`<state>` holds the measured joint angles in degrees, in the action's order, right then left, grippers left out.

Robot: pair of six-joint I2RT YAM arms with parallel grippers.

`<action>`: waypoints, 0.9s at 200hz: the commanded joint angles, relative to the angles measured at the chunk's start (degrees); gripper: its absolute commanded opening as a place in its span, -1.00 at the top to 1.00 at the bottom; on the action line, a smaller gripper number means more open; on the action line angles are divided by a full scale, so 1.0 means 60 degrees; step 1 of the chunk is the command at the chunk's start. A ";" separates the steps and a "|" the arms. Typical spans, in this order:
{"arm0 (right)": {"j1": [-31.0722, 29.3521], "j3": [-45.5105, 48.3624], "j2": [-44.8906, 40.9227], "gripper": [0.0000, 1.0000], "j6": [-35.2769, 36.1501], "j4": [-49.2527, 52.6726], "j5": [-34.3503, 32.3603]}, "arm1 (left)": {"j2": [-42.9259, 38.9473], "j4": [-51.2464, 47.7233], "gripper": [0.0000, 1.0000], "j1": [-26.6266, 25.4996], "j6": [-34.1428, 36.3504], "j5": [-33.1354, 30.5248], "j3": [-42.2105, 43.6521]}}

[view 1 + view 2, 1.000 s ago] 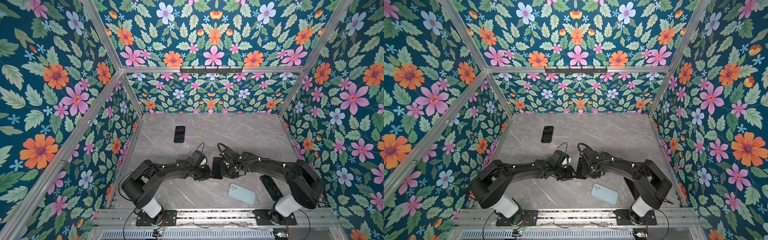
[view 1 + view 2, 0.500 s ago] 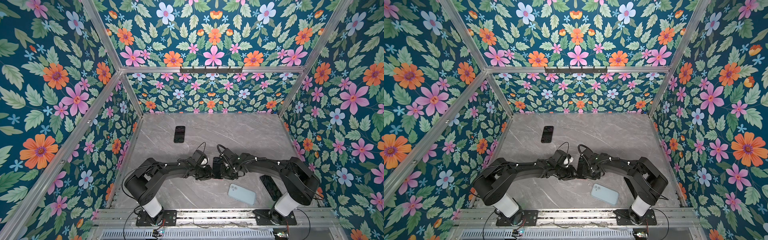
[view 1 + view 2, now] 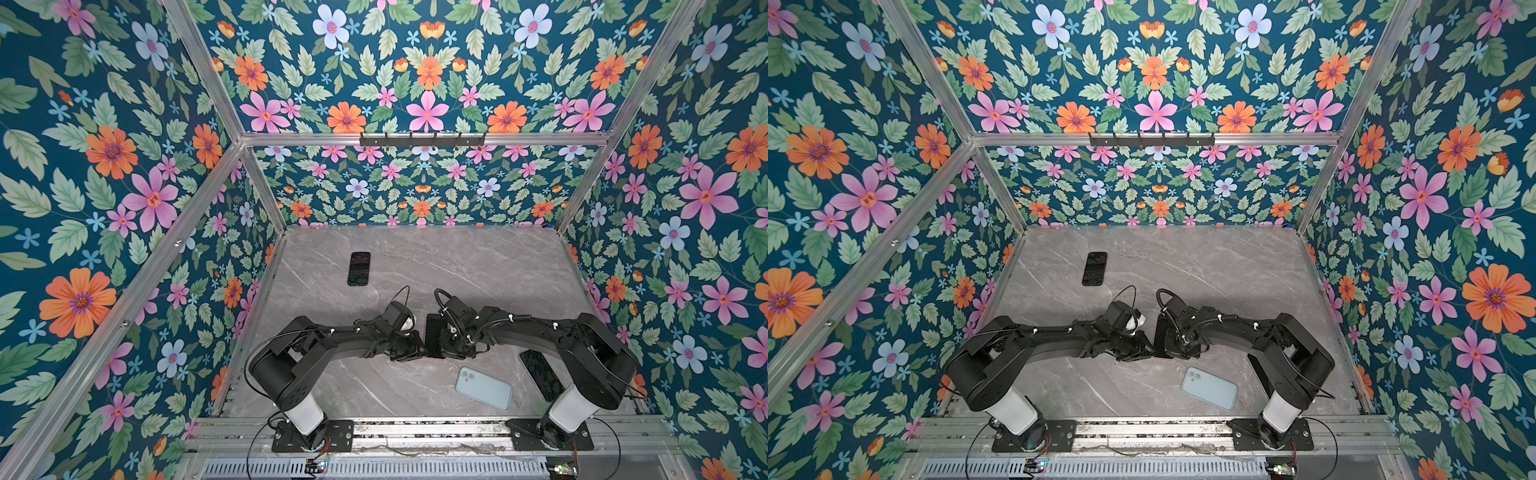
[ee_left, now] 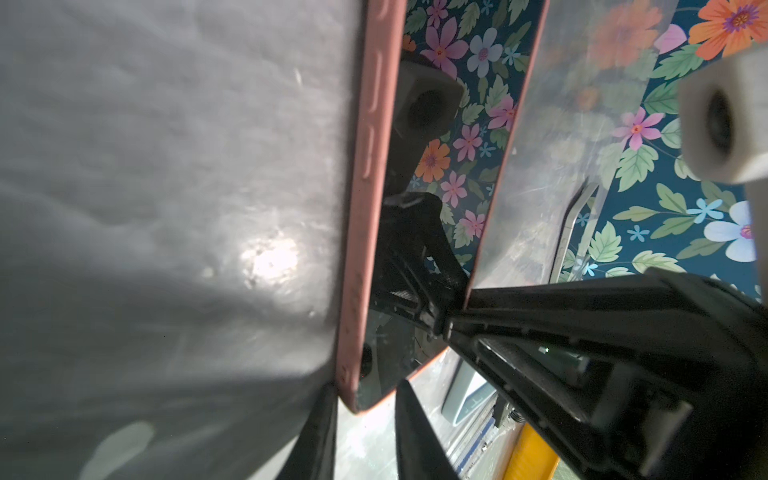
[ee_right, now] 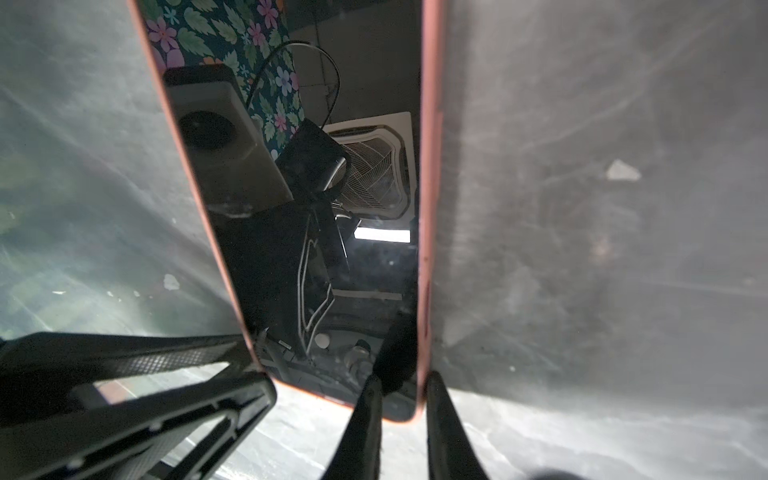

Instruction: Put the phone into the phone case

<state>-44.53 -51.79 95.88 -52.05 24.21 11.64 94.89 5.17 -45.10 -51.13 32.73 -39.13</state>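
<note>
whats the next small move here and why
Probably squeeze both grips a touch tighter. The left gripper and right gripper each straddle the rim at a near corner of the pink case, and the phone already lies inside that rim, so a last pinch should seat it.

Top views overlook the table (image 3: 478, 266); wrist views closely share the phone (image 5: 332, 270).

Pink phone case (image 4: 368, 124), glossy black phone (image 5: 332, 257), grey white-veined marble worktop (image 3: 457, 257), pale blue second phone (image 3: 484, 388), teal walls (image 3: 104, 208) with orange, pink flowers, green leaves.
</note>
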 commanded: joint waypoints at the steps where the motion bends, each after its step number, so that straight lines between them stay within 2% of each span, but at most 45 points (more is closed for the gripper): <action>1: -0.0045 0.0146 0.0200 0.74 -0.0100 -0.0372 0.0129 | 0.0071 -0.0413 0.56 -0.0082 -0.0030 -0.0261 0.0003; 37: -0.0041 0.0122 -0.0056 0.76 0.0040 -0.0034 -0.0122 | -0.0249 -0.1351 0.57 -0.0087 0.0316 -0.0538 -0.0197; 45: -0.0034 0.0014 -0.0543 0.74 0.0145 0.0193 -0.0296 | -0.0340 -0.1748 0.54 -0.0011 0.0548 -0.0585 -0.0400; 59: 0.0112 -0.0180 -0.0854 0.65 0.0398 0.0445 -0.0420 | -0.0311 -0.2177 0.46 0.0220 0.0944 -0.0463 -0.0890; 76: 0.0520 -0.0389 -0.1069 0.43 0.0757 0.0626 -0.0464 | -0.0037 -0.2643 0.38 0.0576 0.1446 -0.0328 -0.1664; 88: 0.0869 -0.0462 -0.1111 0.37 0.0935 0.0588 -0.0455 | 0.0257 -0.2867 0.29 0.0828 0.1772 -0.0241 -0.2131; 123: 0.1722 -0.1093 -0.0549 0.27 0.1428 0.0639 -0.0276 | 0.1269 -0.3717 0.13 0.1081 0.2480 -0.0257 -0.3423; 180: 0.2024 -0.1838 0.0883 0.24 0.1644 0.0292 0.0324 | 0.2173 -0.4262 0.11 0.1394 0.2853 -0.0167 -0.4188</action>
<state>-32.60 -61.89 99.35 -43.31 26.57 11.84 106.85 -17.74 -37.30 -35.88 31.53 -63.57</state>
